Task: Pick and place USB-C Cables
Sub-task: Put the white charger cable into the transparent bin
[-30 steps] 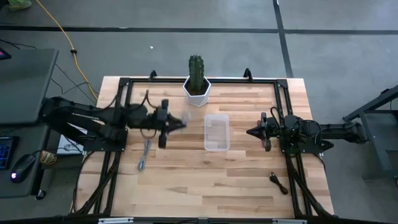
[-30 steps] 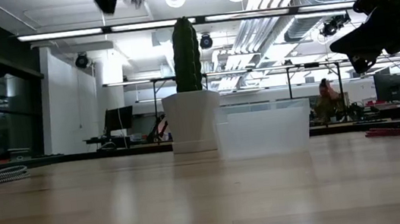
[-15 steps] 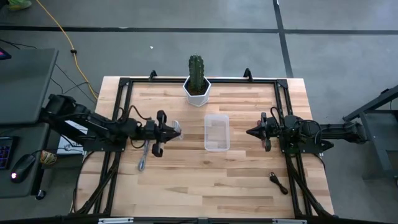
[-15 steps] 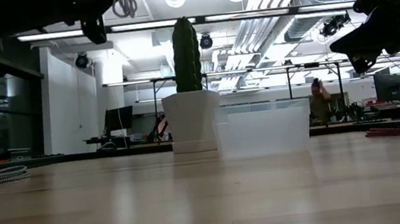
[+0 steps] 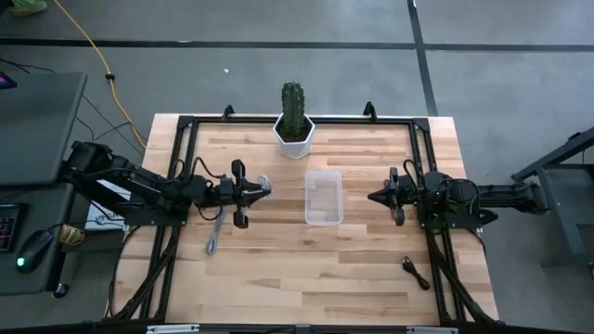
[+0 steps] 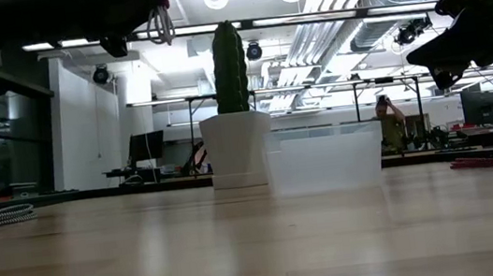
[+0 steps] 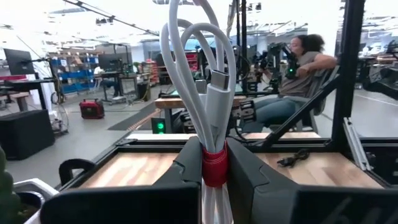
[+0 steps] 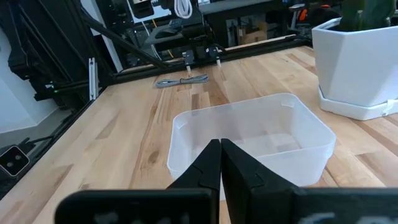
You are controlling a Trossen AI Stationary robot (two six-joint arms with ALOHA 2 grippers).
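My left gripper [image 5: 263,189] hangs above the table left of the clear bin [image 5: 323,197], shut on a coiled white cable with a red band [image 7: 214,167]. It also shows at the low view's top [image 6: 157,22]. The grey cable [image 5: 215,232] lies flat on the wood near the left arm, also seen in the right wrist view [image 8: 183,81]. The black cable [image 5: 415,271] lies on the table's near right part. My right gripper [image 5: 374,197] is shut and empty, hovering just right of the bin [image 8: 249,134]. My left gripper pinches the white cable bundle between its two fingers at the red band [image 7: 215,171]. The fingers come level from the table's left and lie along the bundle. The looped end [image 7: 199,68] sticks out past the fingertips toward the bin. The cable is lifted clear of the table.
A cactus in a white pot [image 5: 294,121] stands at the far edge behind the bin. A black frame [image 5: 186,125] runs around the tabletop. Bare wood lies between the bin and the near edge. A person [image 7: 298,62] sits in the room beyond the table.
My left arm has come down a little with the white cable, so gripper and cable now reach farther into the top of the low view. The gripper has stayed left of the bin and kept its hold.
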